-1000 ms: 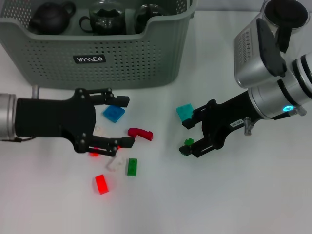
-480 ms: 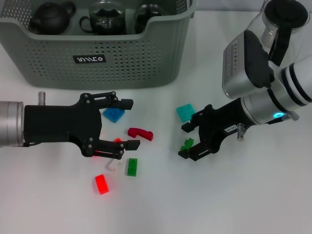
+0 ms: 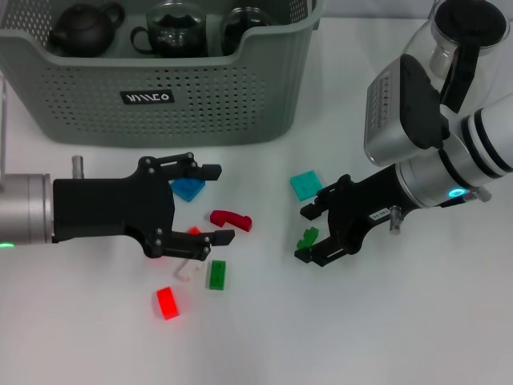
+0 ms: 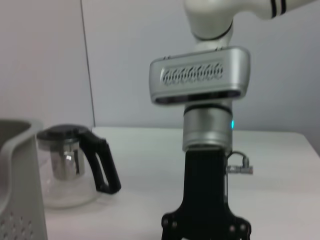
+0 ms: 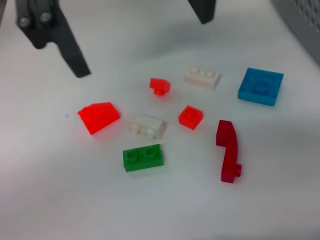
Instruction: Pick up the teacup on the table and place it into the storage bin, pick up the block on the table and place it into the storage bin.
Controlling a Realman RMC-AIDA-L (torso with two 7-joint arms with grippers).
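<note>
The grey-green storage bin [image 3: 160, 96] stands at the back left with dark tea ware inside; no teacup shows on the table. Several blocks lie in front of it. My left gripper [image 3: 217, 204] is open, its fingers well above a dark red curved block [image 3: 231, 219] [image 5: 227, 149] beside a blue block [image 3: 187, 188] [image 5: 260, 86]. My right gripper [image 3: 304, 233] is open around a small green block [image 3: 307, 237], with a teal block [image 3: 305, 184] just behind it. In the right wrist view the left gripper's fingers [image 5: 55, 35] hang above the block cluster.
A green brick [image 3: 216, 274] [image 5: 143, 157], a white piece [image 3: 187, 269] and a bright red block [image 3: 167, 303] [image 5: 99, 117] lie near the left gripper. A glass kettle [image 3: 461, 32] [image 4: 70, 165] stands at the back right behind the right arm.
My left gripper has slid to the right over the blocks. My right gripper came lower around the small green block, then held still.
</note>
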